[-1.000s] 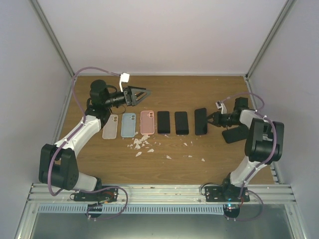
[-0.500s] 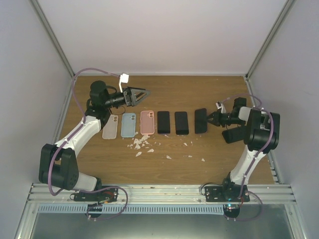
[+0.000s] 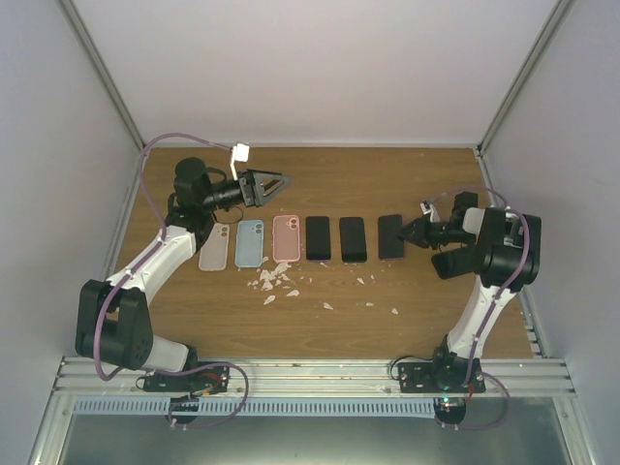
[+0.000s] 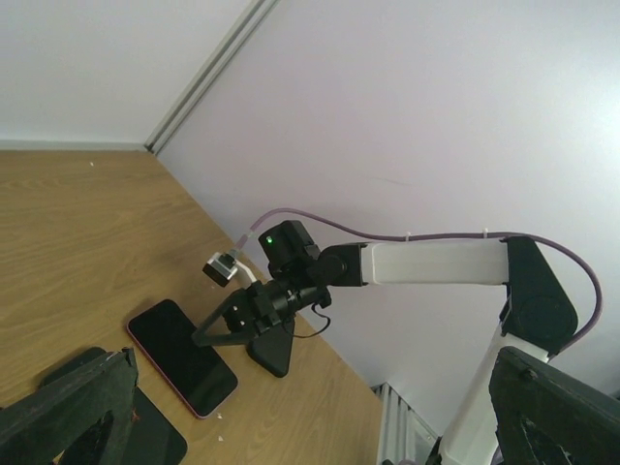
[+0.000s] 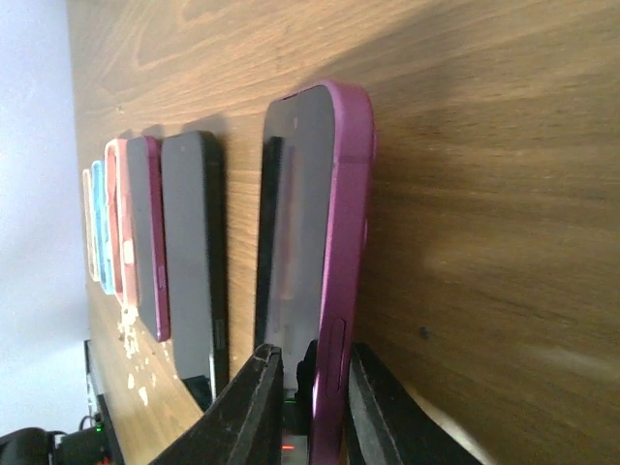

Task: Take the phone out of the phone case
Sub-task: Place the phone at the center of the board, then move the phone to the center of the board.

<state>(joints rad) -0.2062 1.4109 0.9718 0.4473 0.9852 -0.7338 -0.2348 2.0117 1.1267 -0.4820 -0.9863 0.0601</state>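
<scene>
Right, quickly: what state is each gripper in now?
Left gripper: open, holding nothing.
Right gripper: jaws either side of the phone end; grip cannot be told.

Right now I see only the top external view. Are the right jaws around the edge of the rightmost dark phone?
Observer: Yes. The right wrist view shows the jaws of the right gripper on either side of the phone case rim. Whether they press it, I cannot tell.
Operator: Which colour is that case? It looks black to me.
Observer: Magenta, which is clear along its side wall.
Operator: Is the phone inside it?
Observer: Yes, the phone fills it, with its dark screen showing.
</scene>
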